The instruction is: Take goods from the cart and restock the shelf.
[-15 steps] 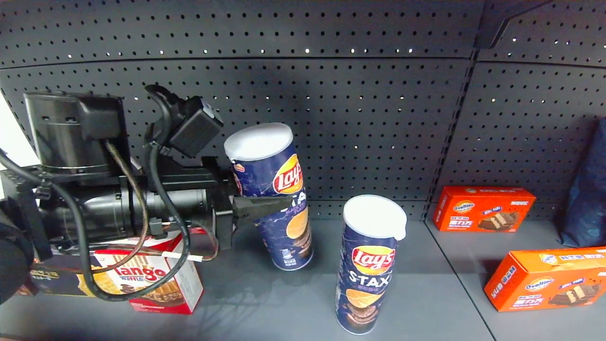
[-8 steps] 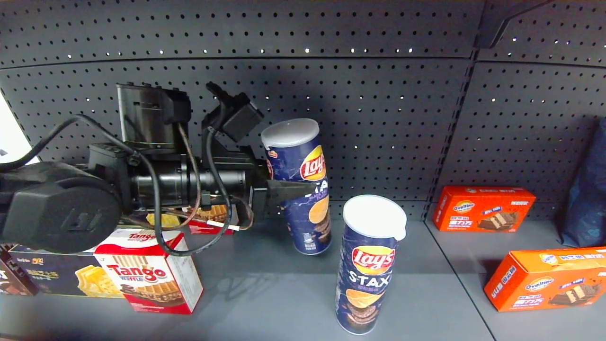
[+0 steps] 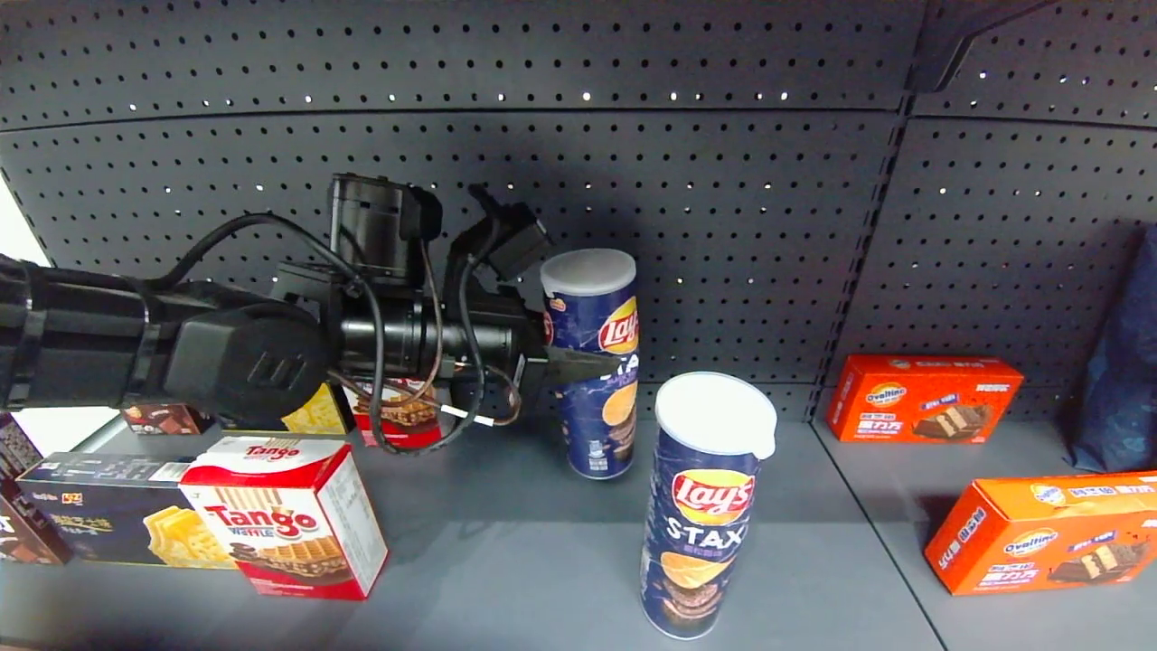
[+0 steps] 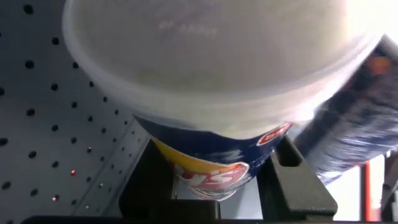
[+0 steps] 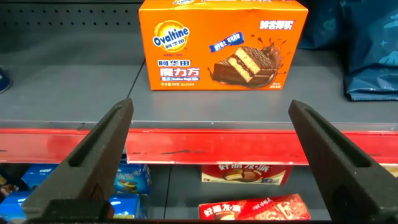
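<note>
My left gripper (image 3: 587,363) is shut on a dark blue chip can (image 3: 595,362) with a white lid, held upright near the pegboard at the back of the grey shelf (image 3: 506,551); its base is just above or on the shelf, I cannot tell which. In the left wrist view the can (image 4: 211,93) sits close between my left gripper's (image 4: 214,180) black fingers. A second, identical chip can (image 3: 705,506) stands upright nearer the front, to the right. My right gripper (image 5: 211,162) is open, level with the shelf's red front edge (image 5: 205,148), facing an orange box (image 5: 221,45).
Wafer boxes (image 3: 289,529) and other cartons (image 3: 117,520) sit at the shelf's left. Two orange boxes (image 3: 922,398) (image 3: 1048,533) lie on the right section, with a dark blue bag (image 3: 1116,371) at the far right. More boxes (image 5: 249,174) are on the lower shelf.
My left arm has carried the held chip can to the right and deeper into the shelf toward the pegboard, and brought it from tilted to upright. The front can stayed put.
</note>
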